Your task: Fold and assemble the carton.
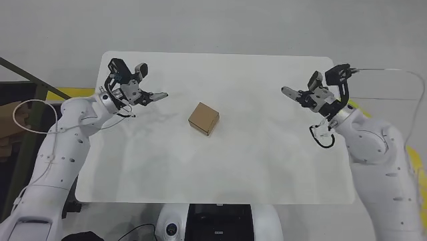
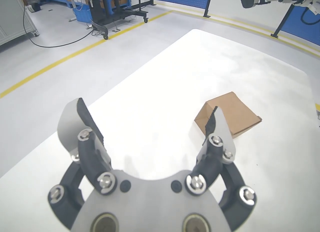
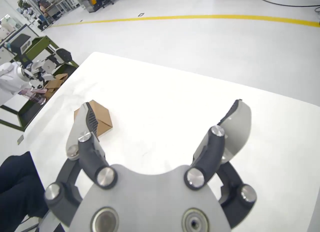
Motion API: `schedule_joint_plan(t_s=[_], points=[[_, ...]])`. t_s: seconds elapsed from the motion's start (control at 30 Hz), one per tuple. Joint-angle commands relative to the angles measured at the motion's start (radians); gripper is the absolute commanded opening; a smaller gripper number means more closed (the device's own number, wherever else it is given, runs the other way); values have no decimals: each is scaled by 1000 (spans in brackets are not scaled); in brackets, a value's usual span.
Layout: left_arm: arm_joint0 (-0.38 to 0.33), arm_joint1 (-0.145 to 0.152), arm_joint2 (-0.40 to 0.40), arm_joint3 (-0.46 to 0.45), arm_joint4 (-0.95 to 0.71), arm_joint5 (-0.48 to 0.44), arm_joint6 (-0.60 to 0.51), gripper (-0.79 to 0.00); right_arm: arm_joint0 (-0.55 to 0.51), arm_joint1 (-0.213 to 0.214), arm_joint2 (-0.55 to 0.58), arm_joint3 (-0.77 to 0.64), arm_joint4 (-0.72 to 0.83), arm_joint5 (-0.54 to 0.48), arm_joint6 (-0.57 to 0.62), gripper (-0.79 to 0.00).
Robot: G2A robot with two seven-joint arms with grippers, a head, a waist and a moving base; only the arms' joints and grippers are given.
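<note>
two grippers flank the brown cardboard carton [image 1: 203, 119], which rests on the white table [image 1: 267, 167]. we see the left gripper [image 2: 147, 107] well apart from the carton on one side and the right gripper [image 3: 162, 105] well apart from it on the other, both with jaws spread wide and holding nothing. we judge the carton light and free to slide, so a one-sided push against it could skate it across the table rather than fold a panel. a pinch on a thin flap could crease it off its score line or tip the carton over. if both grippers close in on the carton together, they could crush its walls or collide above it.
</note>
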Motion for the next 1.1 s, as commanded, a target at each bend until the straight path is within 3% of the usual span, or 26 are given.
schedule_joint_plan(t_s=[0.0,0.27,0.5,0.77,1.07], points=[[-5,-2,12,9,-4,-3,-18,0,2,-2,-41,-10,-14,-17,15,0],[-6,-9,39,50,3,-12,-29,0,76,-19,-296,-37,-278,-71,112,0],[21,-9,44,65,24,-15,-3,0,235,-56,-481,73,-306,-86,139,0],[85,3,-10,26,55,-11,52,0,407,-128,-703,262,-343,-52,106,0],[95,5,-19,16,59,-8,57,0,466,-177,-800,343,-300,-17,104,0]])
